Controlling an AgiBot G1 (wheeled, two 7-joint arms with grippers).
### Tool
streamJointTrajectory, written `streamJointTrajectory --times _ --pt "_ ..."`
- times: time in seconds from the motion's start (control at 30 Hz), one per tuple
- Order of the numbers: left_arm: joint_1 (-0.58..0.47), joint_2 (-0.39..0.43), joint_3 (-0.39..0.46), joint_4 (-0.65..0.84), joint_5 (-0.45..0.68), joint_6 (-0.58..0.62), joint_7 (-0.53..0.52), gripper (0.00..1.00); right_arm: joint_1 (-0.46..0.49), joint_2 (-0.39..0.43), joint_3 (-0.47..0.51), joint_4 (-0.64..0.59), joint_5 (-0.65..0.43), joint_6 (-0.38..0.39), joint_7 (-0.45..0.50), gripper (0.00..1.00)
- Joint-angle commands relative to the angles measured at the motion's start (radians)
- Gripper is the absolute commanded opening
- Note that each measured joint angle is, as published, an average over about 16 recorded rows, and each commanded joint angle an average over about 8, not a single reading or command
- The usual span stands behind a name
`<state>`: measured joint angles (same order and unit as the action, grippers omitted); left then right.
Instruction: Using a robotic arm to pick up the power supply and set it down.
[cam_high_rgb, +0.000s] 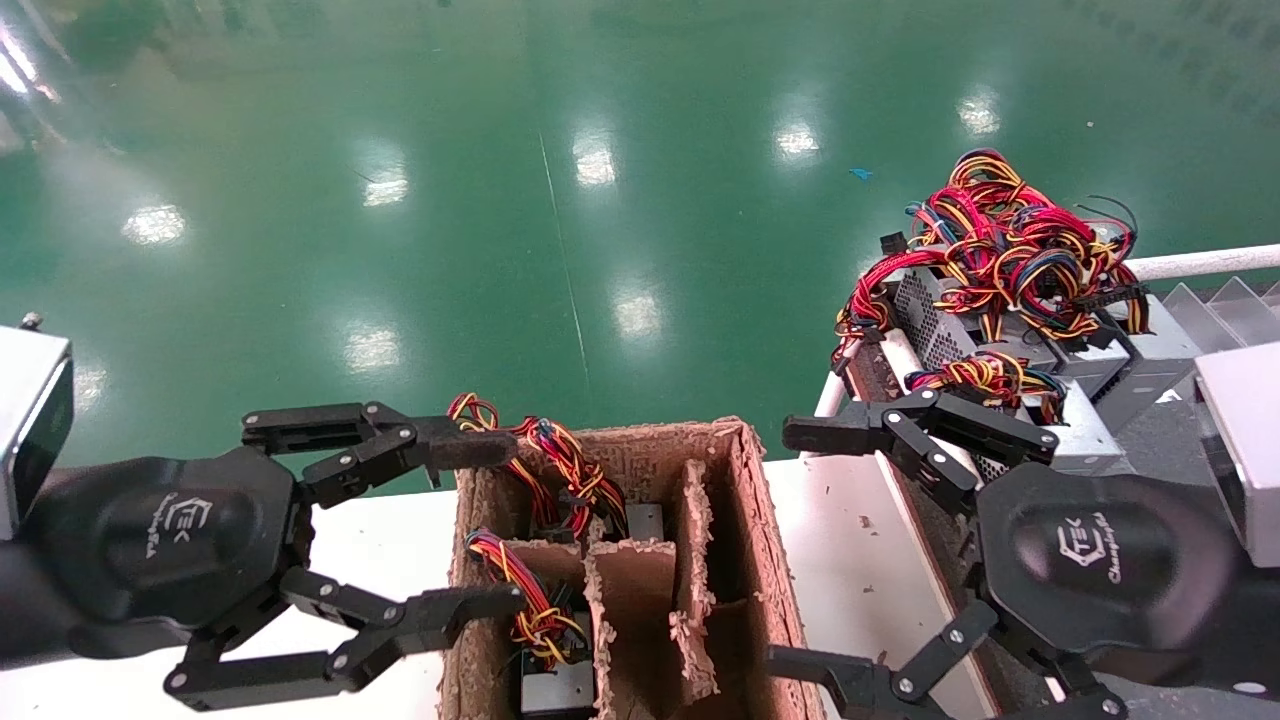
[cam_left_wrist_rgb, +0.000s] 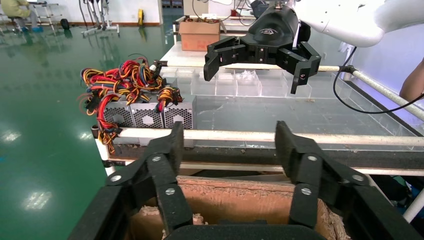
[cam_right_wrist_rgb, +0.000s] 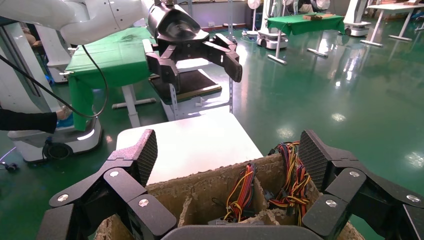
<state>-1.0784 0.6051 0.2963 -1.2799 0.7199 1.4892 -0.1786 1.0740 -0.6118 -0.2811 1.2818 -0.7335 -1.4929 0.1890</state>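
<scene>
The left end effector (cam_high_rgb: 480, 525) hangs partly open and empty at the cardboard box's (cam_high_rgb: 760, 560) left wall. The right end effector (cam_high_rgb: 800, 545) is spread wide, gripping nothing, at the box's right side. Beyond it, the power supply (cam_high_rgb: 935, 320) sits under tangled wires (cam_high_rgb: 1010, 240).

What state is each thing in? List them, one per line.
Left gripper: fingers open, empty, at the left side of the box.
Right gripper: fingers open, empty, at the right side of the box.
Cardboard divider box: open-topped, worn edges, right-hand cells empty.
Power supplies in the box: seated in left cells, wires sticking up.
Power supplies on the conveyor: clustered, wires tangled on top.
</scene>
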Motion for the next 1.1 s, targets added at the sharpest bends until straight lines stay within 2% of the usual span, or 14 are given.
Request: streamJointTrajectory --times 0.03,0.23,0.6,0.83,0.87,1.1 --pt "0.0 0.0 0.0 0.0 0.0 0.0 0.0 0.0 0.0 0.001 0.001 0.001 0.002 -0.002 -0.001 1.0" --pt "0.0 0.0 0.0 0.0 0.0 0.0 0.0 0.0 0.004 -0.01 -0.013 -0.01 -0.025 0.015 0.006 1.0" --pt "0.0 0.0 0.0 0.001 0.0 0.0 0.001 0.0 0.059 -0.091 -0.095 -0.085 -0.174 0.08 0.041 1.0" --pt "0.0 0.0 0.0 0.001 -0.001 0.0 0.001 0.0 0.065 -0.105 -0.107 -0.093 -0.194 0.088 0.042 1.0" --pt "0.0 0.0 0.0 0.001 -0.001 0.0 0.001 0.05 0.064 -0.114 -0.112 -0.093 -0.2 0.092 0.042 1.0" --pt "-0.001 0.0 0.001 0.001 -0.001 0.0 0.001 0.92 0.082 -0.242 -0.188 -0.136 -0.302 0.146 0.039 1.0"
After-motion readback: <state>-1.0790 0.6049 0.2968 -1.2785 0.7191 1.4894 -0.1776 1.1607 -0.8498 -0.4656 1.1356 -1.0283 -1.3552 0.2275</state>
